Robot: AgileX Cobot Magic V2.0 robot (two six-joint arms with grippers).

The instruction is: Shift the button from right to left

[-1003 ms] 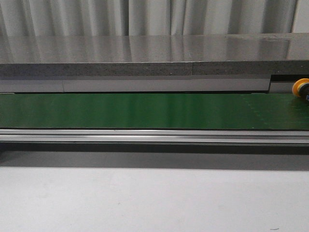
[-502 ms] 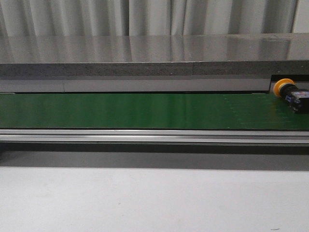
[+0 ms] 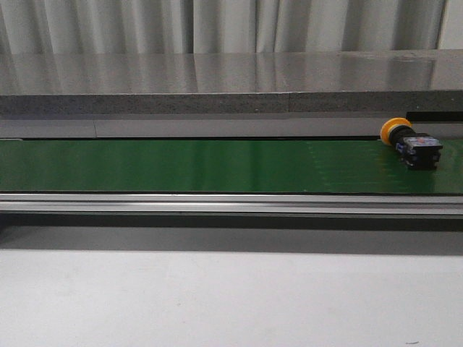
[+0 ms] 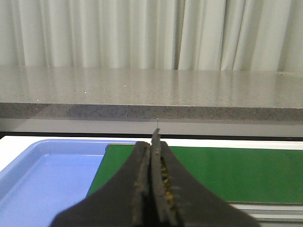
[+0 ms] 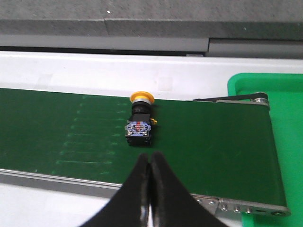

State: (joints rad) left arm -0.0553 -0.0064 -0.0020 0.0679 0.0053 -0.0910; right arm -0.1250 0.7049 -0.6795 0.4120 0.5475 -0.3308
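Note:
The button [image 3: 409, 143] lies on its side on the green belt [image 3: 217, 166] near the right end, yellow-orange cap toward the back wall, black body toward me. The right wrist view shows the same button [image 5: 139, 120] just beyond my right gripper [image 5: 150, 157], which is shut and empty and hangs over the belt's near edge. At the belt's left end my left gripper [image 4: 152, 142] is shut with nothing in it. Neither gripper appears in the front view.
A blue tray [image 4: 42, 175] sits off the belt's left end. A green bin [image 5: 284, 123] stands past the belt's right end [image 5: 258, 99]. A grey stone ledge [image 3: 231, 83] runs behind the belt, and a metal rail [image 3: 231, 202] along its front.
The button has travelled left along the belt, from half hidden at the right edge of the front view to fully in sight.

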